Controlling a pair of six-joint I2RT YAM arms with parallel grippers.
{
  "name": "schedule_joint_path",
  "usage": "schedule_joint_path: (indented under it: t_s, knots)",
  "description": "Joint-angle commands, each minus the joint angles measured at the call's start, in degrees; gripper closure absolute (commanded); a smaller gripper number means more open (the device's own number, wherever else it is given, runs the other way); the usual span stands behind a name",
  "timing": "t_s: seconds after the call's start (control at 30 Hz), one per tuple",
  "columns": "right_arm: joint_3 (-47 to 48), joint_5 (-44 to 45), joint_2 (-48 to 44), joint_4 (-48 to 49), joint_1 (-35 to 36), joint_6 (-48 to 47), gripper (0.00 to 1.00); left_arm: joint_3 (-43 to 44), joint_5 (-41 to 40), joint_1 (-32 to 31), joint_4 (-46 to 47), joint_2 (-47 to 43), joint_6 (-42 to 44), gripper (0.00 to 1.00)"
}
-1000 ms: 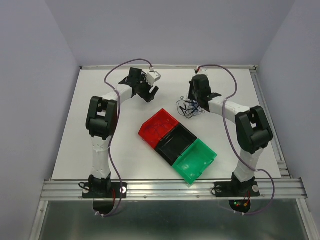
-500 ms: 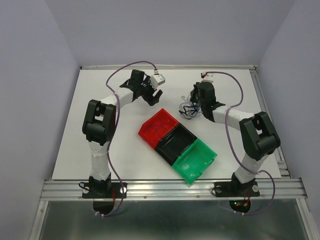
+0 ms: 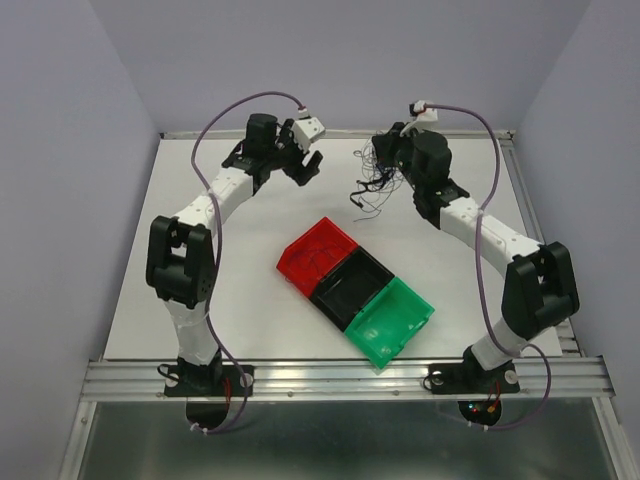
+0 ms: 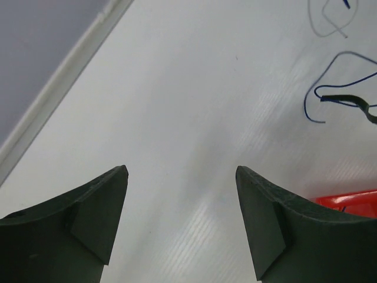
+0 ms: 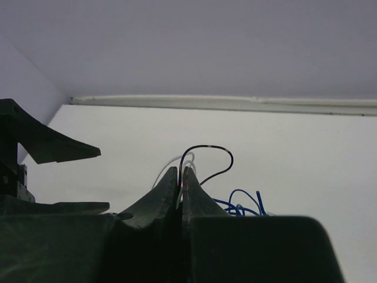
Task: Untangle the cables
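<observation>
The cables (image 3: 368, 178) are a tangle of thin black, white and blue wires that hangs from my right gripper (image 3: 386, 158) above the back of the table. In the right wrist view my right gripper (image 5: 181, 170) is shut on a black wire (image 5: 210, 147) and a white one, with blue loops (image 5: 242, 200) beside it. My left gripper (image 3: 308, 167) hangs open a short way to the left of the tangle. In its own view my left gripper (image 4: 181, 168) holds nothing, and loose wire ends (image 4: 327, 89) show at the upper right.
Three joined bins, a red bin (image 3: 314, 256), a black bin (image 3: 350, 285) and a green bin (image 3: 393, 318), lie diagonally mid-table in front of both grippers. The table's back rim (image 3: 340, 133) and wall are just behind them. The red bin's edge (image 4: 347, 199) shows in the left wrist view.
Both arms have reached toward the back of the table. My right gripper has lifted the tangle off the surface and carried it back. My left gripper stayed open.
</observation>
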Motion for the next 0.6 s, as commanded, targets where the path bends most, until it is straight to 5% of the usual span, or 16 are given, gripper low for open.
schedule_joint_path:
  t_s: [0.0,0.13,0.33,0.57]
  knots:
    - [8.7,-3.7,-3.5,1.2,0.4,-2.7,0.99,7.6,3.4,0.1,4.0,-5.0,-5.5,0.15]
    - [5.6,-6.8,-7.1,4.8,0.4,-2.6,0.99,10.8,11.9,0.0,5.6,-5.9,-9.9,0.15]
    - [1.6,-11.6,-8.6,8.9,0.4,-4.8,0.99,-1.4,17.7,-0.2,19.5,-12.0,-15.8,0.15]
    - [-0.8,-14.2,-9.3,10.4,0.4,-3.9,0.99,-4.5,21.8,-0.6,20.5,-13.2,-14.4,0.15]
